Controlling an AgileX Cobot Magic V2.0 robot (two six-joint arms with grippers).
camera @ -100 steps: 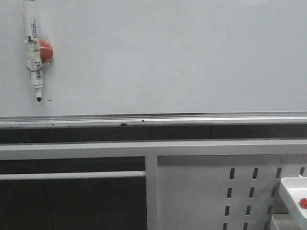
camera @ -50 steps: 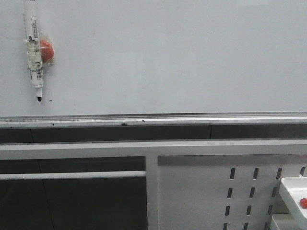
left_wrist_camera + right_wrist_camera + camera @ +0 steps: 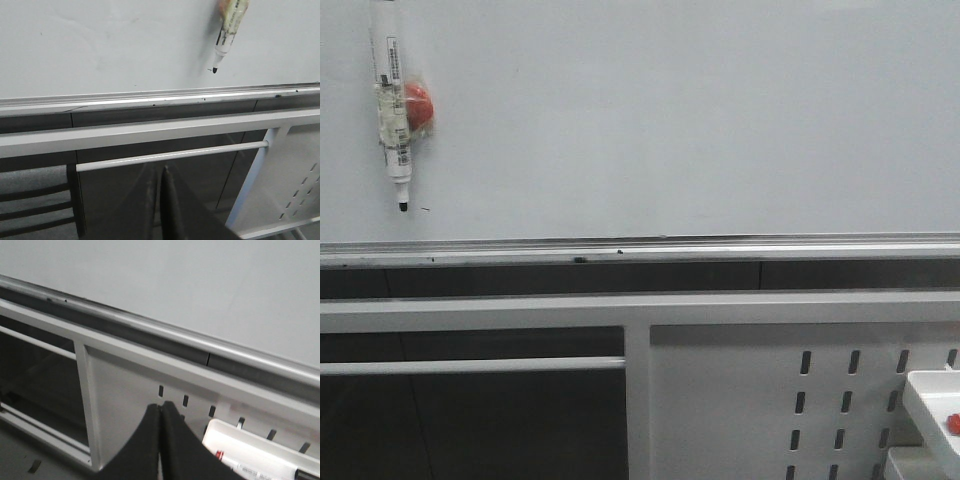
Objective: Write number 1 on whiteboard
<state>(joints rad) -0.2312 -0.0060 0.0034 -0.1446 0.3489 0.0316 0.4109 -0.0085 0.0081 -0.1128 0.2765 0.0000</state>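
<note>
The large glossy white-grey whiteboard (image 3: 670, 120) fills the upper part of the front view, with a silver metal rail (image 3: 640, 250) along its lower edge. No long black stroke of the number 1 shows on it; only a tiny dark dash (image 3: 425, 209) sits just beside the tip of a white marker pen with a black tip (image 3: 391, 110). That pen hangs near vertical, tip down, at the board's upper left, with a red round piece (image 3: 417, 105) against its barrel. Below the rail run a white metal frame bar (image 3: 520, 310) and a white slotted metal panel (image 3: 770, 400). A white tray (image 3: 930, 400) shows at the lower right.

The left tool (image 3: 159, 172) has its dark fingers pressed together, clenched on nothing, low and well apart from the board. The right tool (image 3: 160, 412) is likewise clenched and bare, in front of the slotted panel.
</note>
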